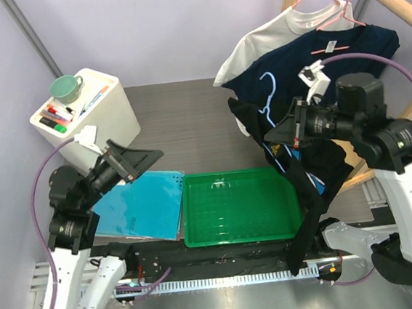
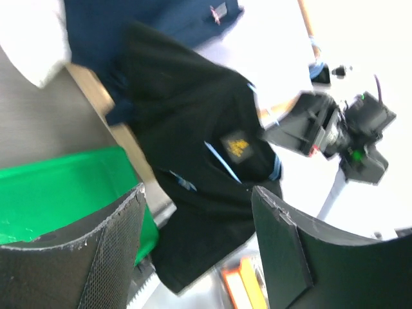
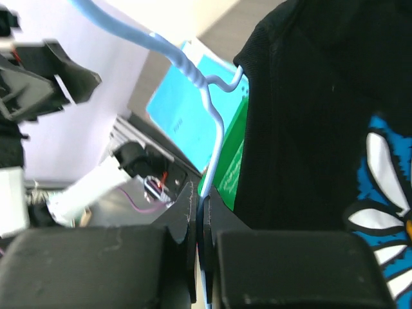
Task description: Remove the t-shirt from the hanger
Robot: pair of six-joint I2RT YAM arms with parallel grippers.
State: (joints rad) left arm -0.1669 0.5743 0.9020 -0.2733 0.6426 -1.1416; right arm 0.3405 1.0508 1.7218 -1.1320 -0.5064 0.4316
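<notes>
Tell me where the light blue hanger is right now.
The light blue hanger is pinched in the shut right gripper. In the top view it hangs on the right side, carrying the black t-shirt by the green tray's right end.

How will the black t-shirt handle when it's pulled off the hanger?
Probably floppy: the black t-shirt drapes in long folds below the hanger pinched in the right gripper. Likely light, since a thin wire carries it. It may cling to the wire rather than slide off cleanly.
</notes>
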